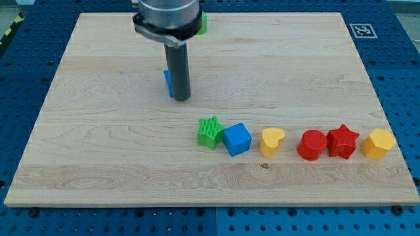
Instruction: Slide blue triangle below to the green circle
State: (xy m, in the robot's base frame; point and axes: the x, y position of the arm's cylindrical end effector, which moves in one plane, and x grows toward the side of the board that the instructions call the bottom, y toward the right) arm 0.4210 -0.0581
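My tip (182, 98) rests on the board in the upper middle of the view. A blue block (167, 82), mostly hidden behind the rod, shows just to the tip's left and touches or nearly touches it; its shape cannot be made out. A green block (203, 23) peeks out behind the arm's body at the view's top edge, right of the rod; only a sliver shows.
A row of blocks lies low on the wooden board (98, 144): green star (210, 132), blue cube (237, 139), yellow heart (272, 141), red cylinder (312, 145), red star (342, 141), yellow hexagon (378, 143). A marker tag (361, 30) sits at the top right.
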